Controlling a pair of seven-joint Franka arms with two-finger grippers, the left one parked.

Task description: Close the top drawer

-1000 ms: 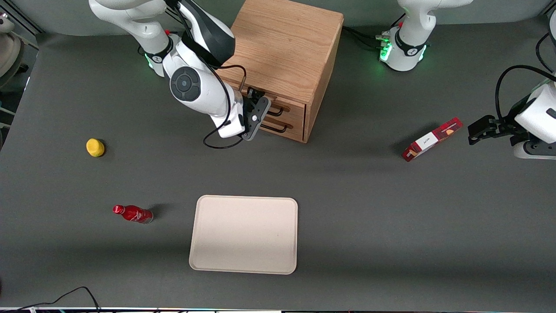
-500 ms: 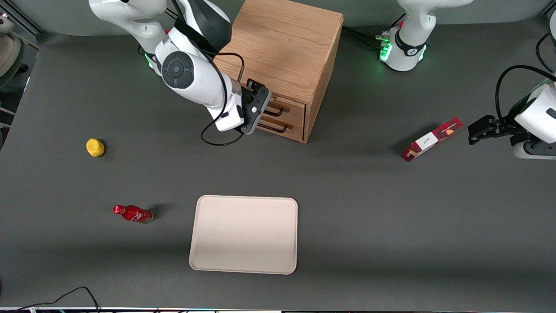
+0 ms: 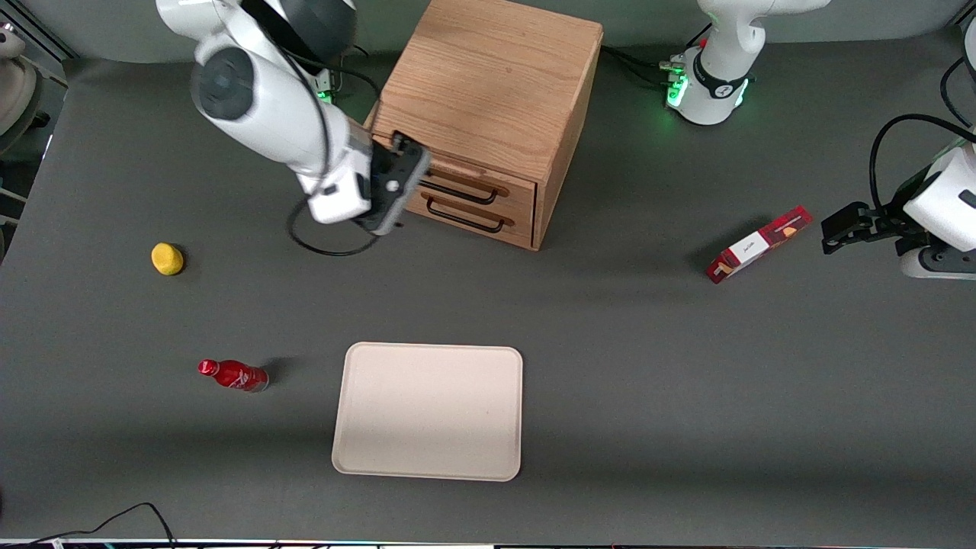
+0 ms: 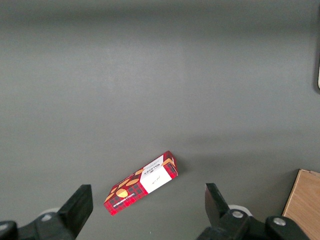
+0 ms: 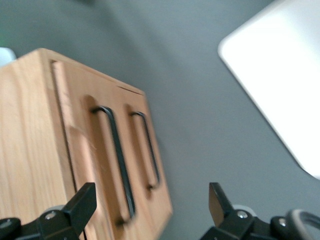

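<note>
The wooden cabinet (image 3: 496,84) stands at the back of the table. Its top drawer (image 3: 499,185) sits flush with the cabinet front, with its black wire handle (image 3: 457,197) above the lower drawer's handle (image 3: 465,221). My right gripper (image 3: 402,183) is open and empty. It hangs just off the cabinet's front corner at the working arm's end, touching nothing. In the right wrist view the top drawer's handle (image 5: 117,160) and the lower handle (image 5: 147,150) show between my open fingers (image 5: 82,200).
A beige tray (image 3: 428,410) lies nearer the front camera than the cabinet and also shows in the right wrist view (image 5: 280,75). A red bottle (image 3: 232,375) and a yellow object (image 3: 167,258) lie toward the working arm's end. A red box (image 3: 757,244) lies toward the parked arm's end.
My gripper has drawn back from the drawer fronts toward the working arm's end of the table. The lower handle, partly covered before, now shows fully; the top handle's left end is still covered in the front view.
</note>
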